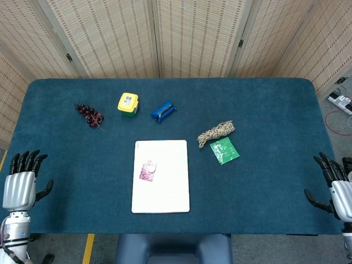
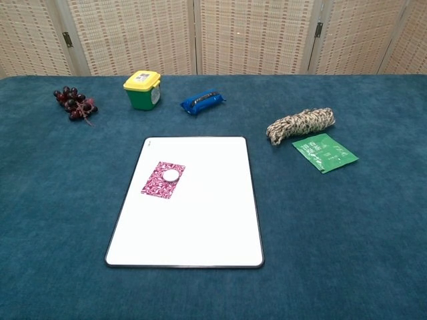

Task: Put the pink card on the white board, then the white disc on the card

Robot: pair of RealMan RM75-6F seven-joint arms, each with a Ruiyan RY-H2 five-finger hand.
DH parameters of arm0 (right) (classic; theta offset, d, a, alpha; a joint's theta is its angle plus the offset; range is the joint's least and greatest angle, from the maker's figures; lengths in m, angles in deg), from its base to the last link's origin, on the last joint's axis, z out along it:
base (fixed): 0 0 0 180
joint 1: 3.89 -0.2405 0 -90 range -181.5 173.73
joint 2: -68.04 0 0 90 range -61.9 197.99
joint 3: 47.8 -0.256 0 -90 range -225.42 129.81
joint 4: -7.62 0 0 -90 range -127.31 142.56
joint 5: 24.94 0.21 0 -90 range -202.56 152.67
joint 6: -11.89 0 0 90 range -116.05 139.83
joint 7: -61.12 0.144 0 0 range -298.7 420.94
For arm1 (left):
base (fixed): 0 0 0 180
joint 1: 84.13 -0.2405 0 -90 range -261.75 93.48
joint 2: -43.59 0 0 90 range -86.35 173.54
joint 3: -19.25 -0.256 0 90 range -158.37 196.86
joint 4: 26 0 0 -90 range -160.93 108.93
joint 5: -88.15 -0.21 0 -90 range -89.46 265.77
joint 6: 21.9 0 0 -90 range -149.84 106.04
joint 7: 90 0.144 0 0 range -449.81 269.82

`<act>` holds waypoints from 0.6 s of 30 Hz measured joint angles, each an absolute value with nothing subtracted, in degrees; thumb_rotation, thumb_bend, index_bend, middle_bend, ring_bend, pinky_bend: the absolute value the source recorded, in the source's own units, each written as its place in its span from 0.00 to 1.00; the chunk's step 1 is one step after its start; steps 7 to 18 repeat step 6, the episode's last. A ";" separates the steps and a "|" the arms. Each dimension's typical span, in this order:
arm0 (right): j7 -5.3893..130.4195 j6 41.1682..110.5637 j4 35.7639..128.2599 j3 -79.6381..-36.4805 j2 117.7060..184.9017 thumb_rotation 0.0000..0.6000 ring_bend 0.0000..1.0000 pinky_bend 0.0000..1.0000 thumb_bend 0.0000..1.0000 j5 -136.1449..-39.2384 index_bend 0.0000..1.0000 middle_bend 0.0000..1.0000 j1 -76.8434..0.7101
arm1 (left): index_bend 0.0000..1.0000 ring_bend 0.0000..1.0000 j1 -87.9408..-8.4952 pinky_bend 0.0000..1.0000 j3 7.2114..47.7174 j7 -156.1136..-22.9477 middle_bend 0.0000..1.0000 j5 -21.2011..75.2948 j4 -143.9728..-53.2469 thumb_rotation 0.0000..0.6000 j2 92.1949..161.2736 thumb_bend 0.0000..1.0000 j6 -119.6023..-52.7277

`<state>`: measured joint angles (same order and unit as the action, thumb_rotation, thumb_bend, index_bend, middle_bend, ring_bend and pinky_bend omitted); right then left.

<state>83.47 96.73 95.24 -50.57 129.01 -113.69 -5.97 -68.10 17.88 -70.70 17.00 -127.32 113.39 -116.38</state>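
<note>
The pink card (image 2: 163, 180) lies flat on the white board (image 2: 200, 227), in its upper left part, and the white disc (image 2: 171, 175) sits on the card toward its far corner. As things lie, both steps of the task look done, so no further move seems called for. The left hand (image 1: 21, 186) hangs at the near left edge of the desk (image 1: 264, 110), fingers spread and holding nothing. The right hand (image 1: 334, 187) is off the near right edge, likewise spread and empty. The card and disc lie forward and to the right of the left hand, well apart from it, and that hand is the nearer of the two; the card's long axis runs roughly along the board's length
</note>
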 measured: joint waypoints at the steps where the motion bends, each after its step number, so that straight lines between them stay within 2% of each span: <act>1: 83.23 97.00 95.59 -50.47 128.95 1.00 0.09 0.04 0.37 -113.80 0.00 0.04 -5.84 | 0.22 0.10 -68.64 0.00 17.56 -70.53 0.15 16.15 -127.37 1.00 113.51 0.38 -116.87; 6: 80.22 98.42 97.84 -50.18 128.77 1.00 0.09 0.04 0.37 -113.48 0.00 0.04 -4.76 | 0.22 0.10 -70.47 0.00 16.24 -67.07 0.15 11.74 -127.20 1.00 113.94 0.38 -118.61; 18: 80.22 98.42 97.84 -50.18 128.77 1.00 0.09 0.04 0.37 -113.48 0.00 0.04 -4.76 | 0.22 0.10 -70.47 0.00 16.24 -67.07 0.15 11.74 -127.20 1.00 113.94 0.38 -118.61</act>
